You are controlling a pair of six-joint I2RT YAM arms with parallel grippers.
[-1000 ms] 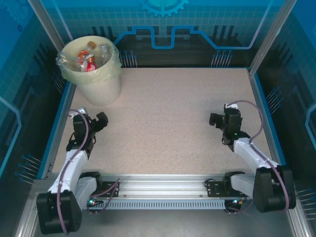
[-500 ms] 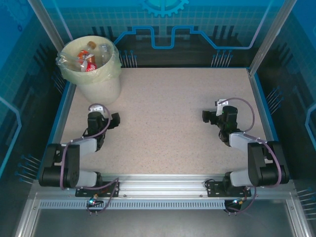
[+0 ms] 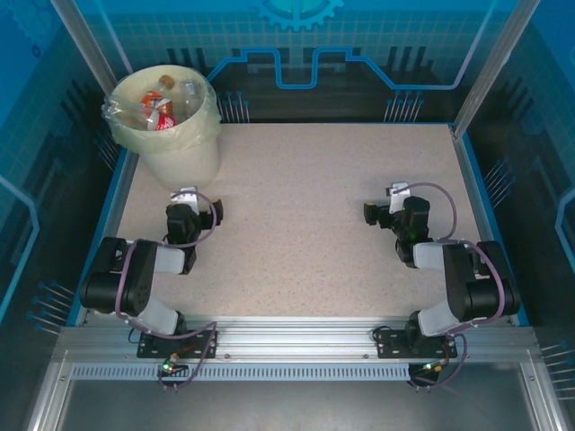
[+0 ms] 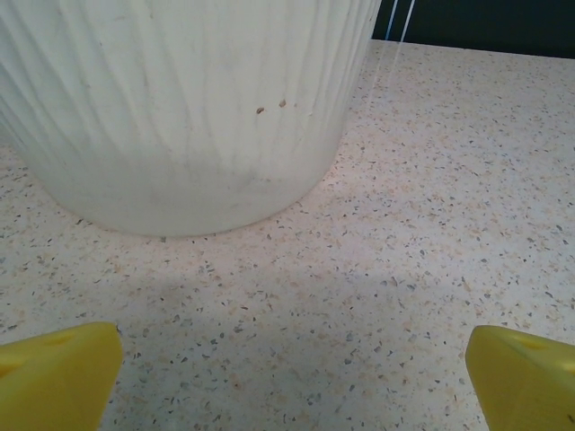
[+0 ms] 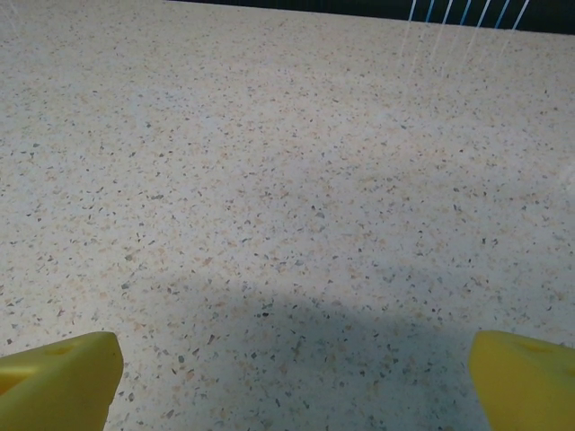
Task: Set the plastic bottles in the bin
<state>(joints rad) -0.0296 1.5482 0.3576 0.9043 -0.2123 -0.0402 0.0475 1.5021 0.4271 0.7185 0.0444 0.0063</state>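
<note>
1. Okay, top view: the cream bin [image 3: 187, 163], lined with a yellowish bag, stands at the table's far left corner. The plastic bottles [image 3: 160, 108] lie inside it, red and orange labels showing.
2. Both arms are folded low. The left gripper [image 3: 191, 206] sits just in front of the bin and the right gripper [image 3: 398, 208] is well apart at the right side.
3. The speckled beige tabletop [image 3: 305, 197] has blue printed walls [image 3: 377, 40] around it.
4. Left wrist: the yellow fingertips [image 4: 58, 373] are spread wide with nothing between them, and the bin's ribbed wall [image 4: 180, 108] is close ahead.
5. Right wrist: the yellow fingertips [image 5: 54, 377] are wide apart and hold nothing, above the bare speckled tabletop.
</note>
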